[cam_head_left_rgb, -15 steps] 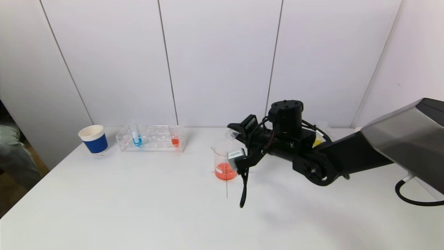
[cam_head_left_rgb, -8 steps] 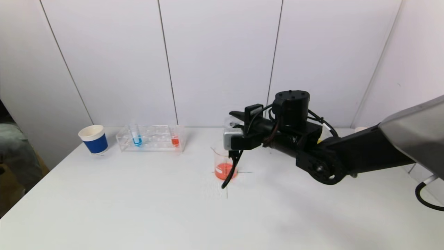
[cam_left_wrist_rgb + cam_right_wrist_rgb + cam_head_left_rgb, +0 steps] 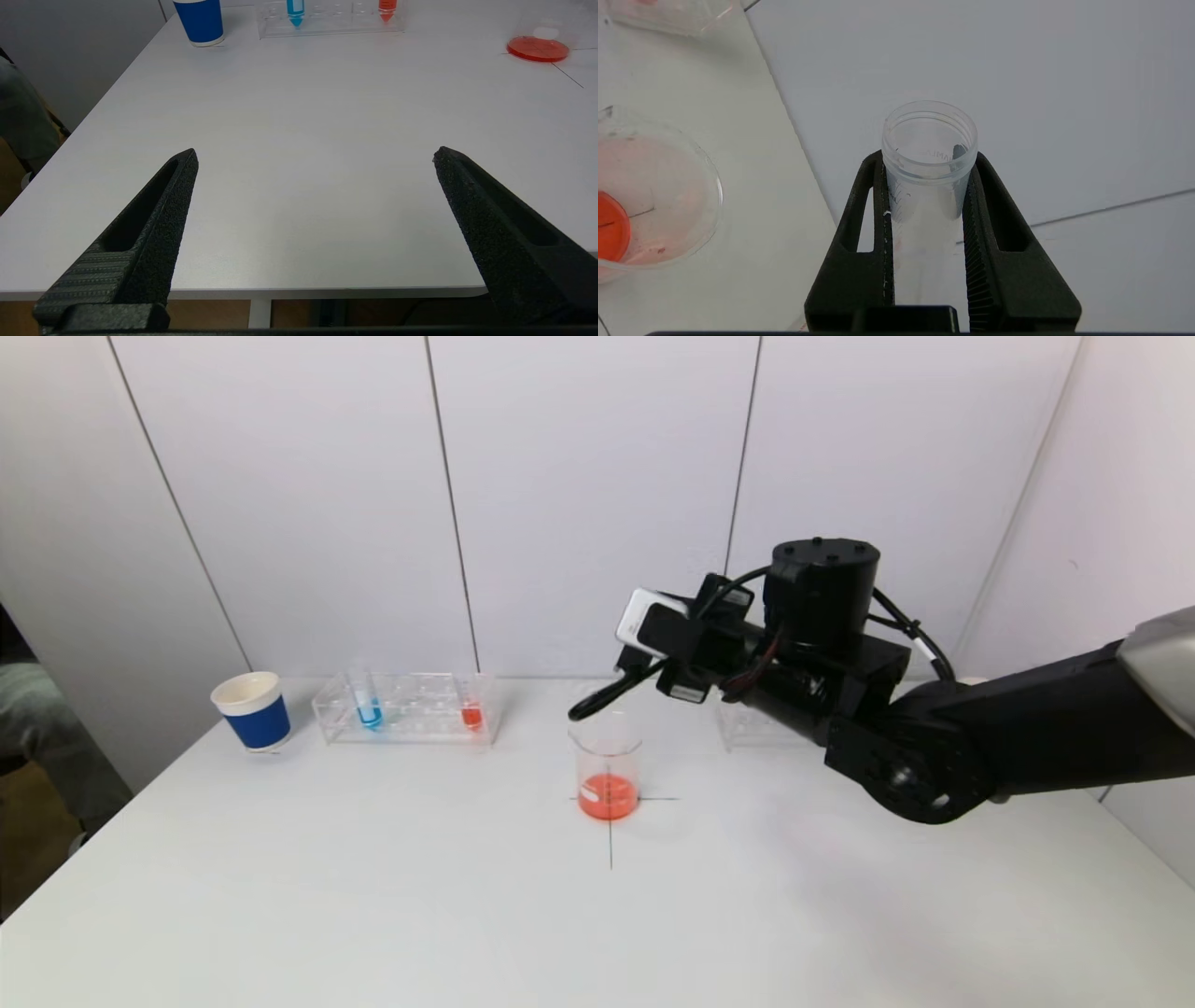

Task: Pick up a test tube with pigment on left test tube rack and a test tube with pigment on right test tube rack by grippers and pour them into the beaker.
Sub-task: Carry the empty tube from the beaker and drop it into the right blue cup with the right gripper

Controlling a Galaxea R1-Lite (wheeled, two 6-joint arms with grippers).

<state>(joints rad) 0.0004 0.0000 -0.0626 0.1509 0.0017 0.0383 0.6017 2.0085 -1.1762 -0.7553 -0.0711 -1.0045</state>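
1. Across the lower frame of the head view, a white matte table (image 3: pixel 373 915) w/ a thin black cross marked at centre; pale panelled wall (image 3: pixel 579 495) behind, grey vertical seams.
2. Centre frame: clear glass beaker (image 3: pixel 608 777) on the cross, orange-red liquid pooled in its bottom.
3. Upper left of the table: transparent acrylic left rack (image 3: pixel 408 707) holding a blue-pigment tube (image 3: pixel 366 701) and a red-pigment tube (image 3: pixel 471 709), both upright. Blue paper cup (image 3: pixel 253 710), white rim, just left of it.
4. Right of centre: second clear rack (image 3: pixel 752 728), mostly hidden behind the black arm.
5. Right gripper (image 3: pixel 924 186) is above and right of the beaker, ribbed black fingers clamped on a clear, empty-looking test tube (image 3: pixel 928 154), threaded mouth.
6. Left gripper (image 3: pixel 315 158): rough-textured black fingers spread wide, nothing between them, at the near table edge.
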